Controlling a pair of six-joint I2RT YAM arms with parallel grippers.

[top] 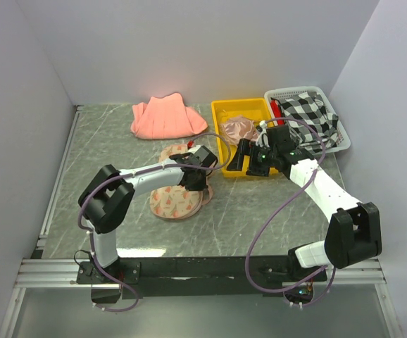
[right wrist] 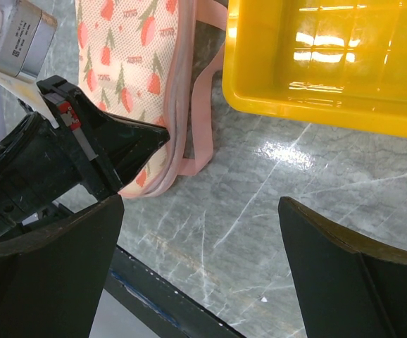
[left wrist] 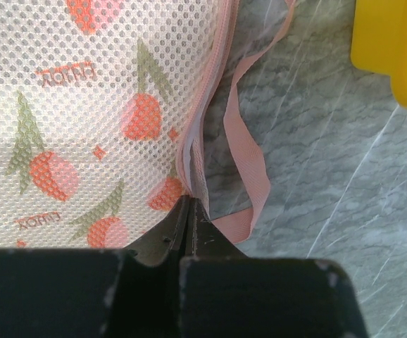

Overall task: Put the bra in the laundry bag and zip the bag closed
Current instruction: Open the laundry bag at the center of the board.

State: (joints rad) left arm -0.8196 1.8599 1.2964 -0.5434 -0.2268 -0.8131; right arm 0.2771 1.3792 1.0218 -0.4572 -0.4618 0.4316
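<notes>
The laundry bag [top: 174, 199], beige mesh with red-orange tulip prints and pink edging, lies flat on the table. In the left wrist view, its mesh [left wrist: 84, 120] fills the left half and a pink strap loop [left wrist: 249, 176] trails beside it. My left gripper [top: 201, 184] is shut on the bag's zip edge [left wrist: 195, 169] at its right side. The shiny pink bra [top: 237, 130] lies in the yellow bin [top: 217, 134]. My right gripper [top: 240, 163] is open and empty above the table between the bag [right wrist: 136, 63] and the bin [right wrist: 330, 77].
A salmon-pink folded cloth [top: 165, 116] lies at the back of the table. A white basket [top: 343, 141] with a black-and-white checked cloth [top: 309, 113] stands right of the bin. The left gripper [right wrist: 105, 151] shows in the right wrist view, at the laundry bag's edge.
</notes>
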